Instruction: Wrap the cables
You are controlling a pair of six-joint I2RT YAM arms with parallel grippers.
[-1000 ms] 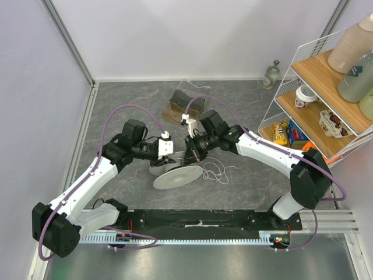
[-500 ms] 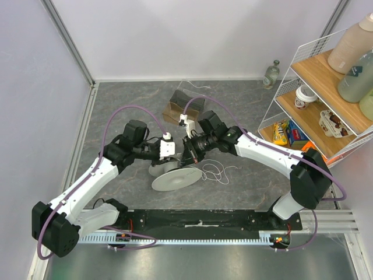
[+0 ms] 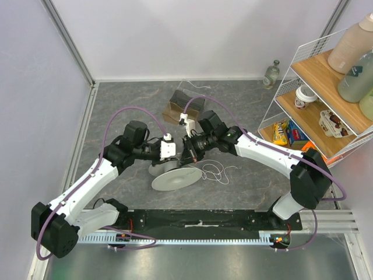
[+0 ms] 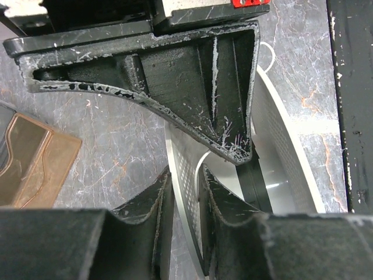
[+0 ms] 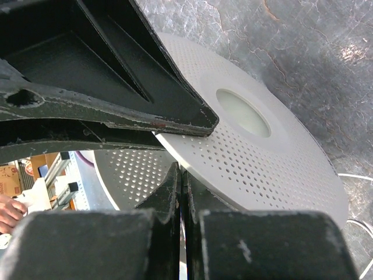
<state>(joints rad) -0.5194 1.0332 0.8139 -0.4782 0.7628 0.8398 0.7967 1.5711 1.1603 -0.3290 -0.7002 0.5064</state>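
Reel (image 3: 176, 177) gripped, cables (image 3: 217, 171) loose
Its flange is clamped by the left end effector (image 4: 185, 182); the right end effector (image 5: 181, 175) is closed finger to finger (contents cannot be told). The cables are seen curled just right of both, toward the desk's (image 3: 128, 99) near edge.

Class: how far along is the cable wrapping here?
Not started: nothing visibly wound. In hand: the left gripper pinches the rim of the white perforated reel; the right gripper is shut at its edge. Left: the white cable lies in loose loops on the table.
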